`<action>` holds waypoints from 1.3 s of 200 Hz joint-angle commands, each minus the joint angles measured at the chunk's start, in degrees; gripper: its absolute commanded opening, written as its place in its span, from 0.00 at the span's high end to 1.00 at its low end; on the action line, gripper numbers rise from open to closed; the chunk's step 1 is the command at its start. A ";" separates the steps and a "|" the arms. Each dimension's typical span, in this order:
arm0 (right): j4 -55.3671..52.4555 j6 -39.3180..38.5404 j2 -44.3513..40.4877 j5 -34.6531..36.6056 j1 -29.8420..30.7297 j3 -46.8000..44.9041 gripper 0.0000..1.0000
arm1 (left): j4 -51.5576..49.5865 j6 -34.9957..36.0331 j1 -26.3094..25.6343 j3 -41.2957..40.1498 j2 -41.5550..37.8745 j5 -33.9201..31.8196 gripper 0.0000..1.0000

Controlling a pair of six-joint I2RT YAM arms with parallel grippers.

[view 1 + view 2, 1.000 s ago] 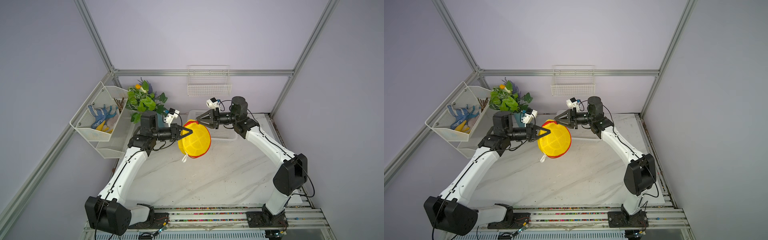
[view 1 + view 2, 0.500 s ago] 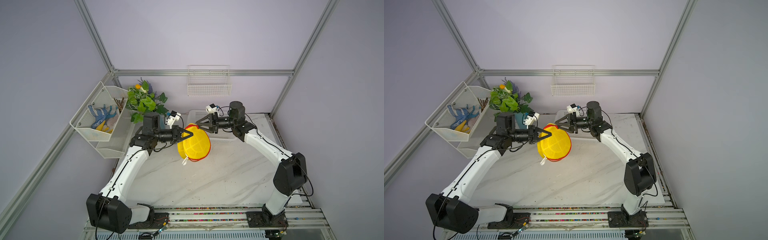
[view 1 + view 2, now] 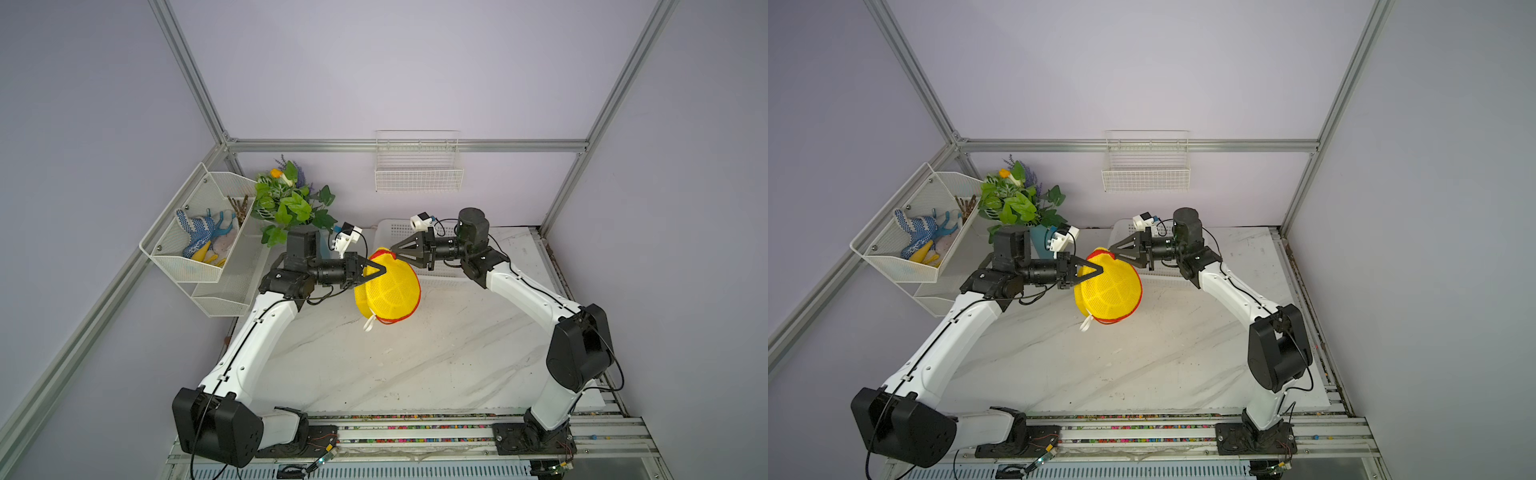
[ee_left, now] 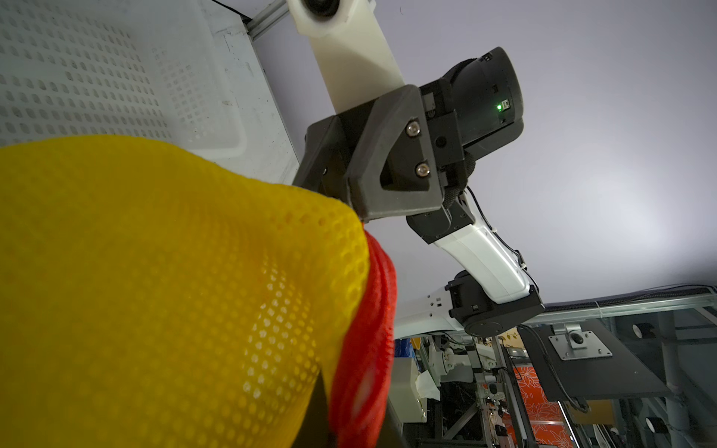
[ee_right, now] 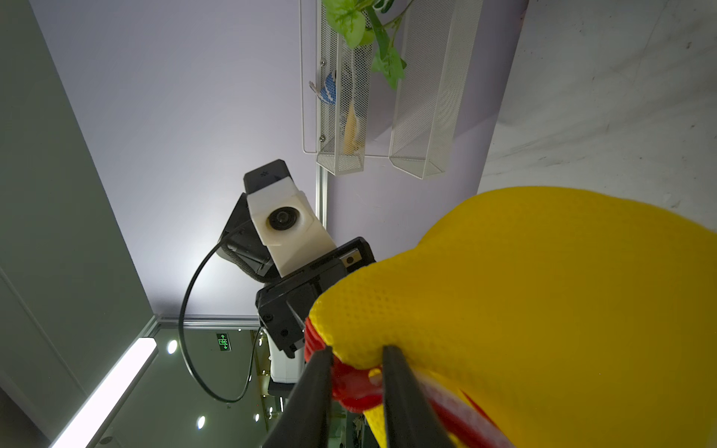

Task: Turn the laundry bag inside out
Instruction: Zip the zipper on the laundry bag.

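Your left gripper (image 3: pixel 381 270) pinches the round yellow mesh laundry bag (image 3: pixel 388 293); right gripper (image 3: pixel 394 248) straddles its red trim (image 5: pixel 349 384), clamp unclear, so pulling could slip it.

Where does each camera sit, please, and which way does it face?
Top views: high at the front of the table, looking down toward the back wall; both arms whole, left gripper and right gripper at the laundry bag.
Left wrist: on the left arm, facing the right gripper across the bag; own fingers barely show.
Right wrist: on the right arm, facing the left arm's camera; own fingers flank the red trim.
Shared: all show the bag.
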 commanded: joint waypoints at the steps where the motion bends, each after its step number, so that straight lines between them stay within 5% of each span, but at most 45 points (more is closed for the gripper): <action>1: -4.88 -3.65 -1.41 -2.71 2.17 1.82 0.80 | 1.09 2.68 -1.04 2.88 0.87 0.63 1.00; 39: -5.08 -3.47 -1.58 -2.75 2.17 1.52 1.00 | -0.41 3.86 -1.20 2.62 0.96 0.19 1.00; 91: 0.04 0.69 -1.82 -2.85 2.03 0.16 1.00 | -2.52 5.60 -1.15 2.18 0.70 -0.57 1.00; 99: 3.37 2.90 -2.08 -2.72 1.92 -1.12 0.82 | -2.78 5.80 -1.15 2.10 0.74 -0.68 1.00; 127: 13.97 10.89 -2.95 -1.92 1.24 -6.09 0.61 | -2.92 5.90 -1.16 2.18 0.78 -0.69 1.00; 151: 11.80 9.30 -3.48 -1.14 0.39 -7.88 0.56 | -2.91 5.82 -1.17 2.44 0.96 -0.65 1.00; 186: -6.61 -4.55 -3.79 2.03 -1.42 -6.18 0.54 | -2.91 5.67 -1.15 3.31 1.13 -0.51 1.00; 260: -2.07 -1.62 1.30 3.12 0.36 -1.02 0.53 | -2.81 5.20 -1.34 4.28 1.91 -0.25 1.00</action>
